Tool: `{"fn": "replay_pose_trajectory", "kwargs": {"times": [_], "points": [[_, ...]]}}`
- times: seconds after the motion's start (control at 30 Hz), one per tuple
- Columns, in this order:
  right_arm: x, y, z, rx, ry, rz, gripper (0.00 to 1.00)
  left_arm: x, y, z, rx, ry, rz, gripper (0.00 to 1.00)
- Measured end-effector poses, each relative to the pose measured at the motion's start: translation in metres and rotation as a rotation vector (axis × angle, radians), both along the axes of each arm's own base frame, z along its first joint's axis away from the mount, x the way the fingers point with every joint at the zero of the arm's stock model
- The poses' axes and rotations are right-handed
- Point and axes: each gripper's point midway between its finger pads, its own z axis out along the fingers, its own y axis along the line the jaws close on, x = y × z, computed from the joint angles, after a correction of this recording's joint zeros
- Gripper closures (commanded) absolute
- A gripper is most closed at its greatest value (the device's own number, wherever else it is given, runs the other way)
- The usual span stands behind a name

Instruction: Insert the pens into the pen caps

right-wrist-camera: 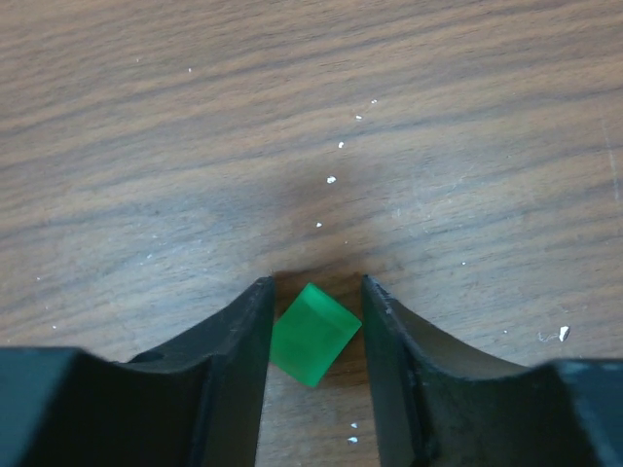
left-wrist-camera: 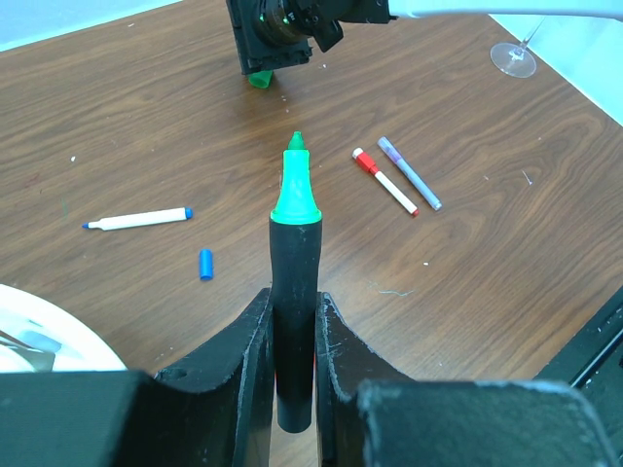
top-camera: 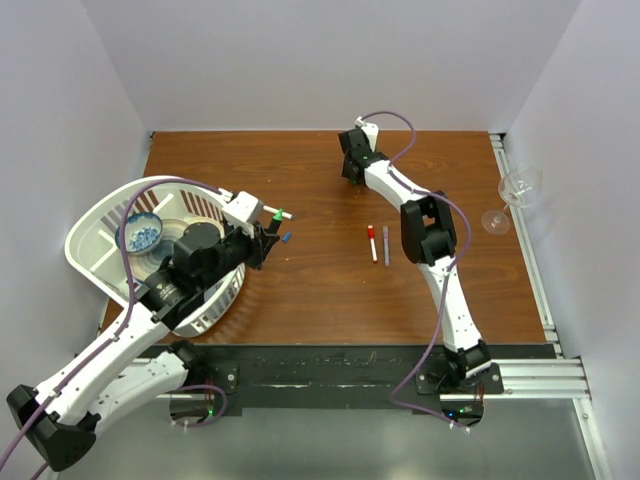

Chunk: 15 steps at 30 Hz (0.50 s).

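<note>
In the top view our left arm reaches from lower left over the white basket, the left gripper clamped on the black marker. The right arm stretches to upper centre, wrist bent down. The right gripper narrowly flanks the green cap on the table; whether it pinches it, we cannot tell.

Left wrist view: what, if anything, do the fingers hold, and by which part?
The marker, clamped between the fingers at the rear of its black barrel.
</note>
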Motion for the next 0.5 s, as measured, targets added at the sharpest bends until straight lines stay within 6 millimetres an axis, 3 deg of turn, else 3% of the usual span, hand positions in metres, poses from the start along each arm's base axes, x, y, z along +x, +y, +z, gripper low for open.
{"fn": "replay_pose_trajectory", "kwargs": {"times": [0.3,0.5], "points": [[-0.009,0.001,-0.001,-0.023,0.015,0.05,0.67,-0.001,0.002,0.003,-0.006,-0.01,0.006,1.0],[-0.031,0.009,0.0,-0.021,0.057,0.115,0.67,0.0,0.005,0.006,-0.009,-0.02,0.022,1.0]]}}
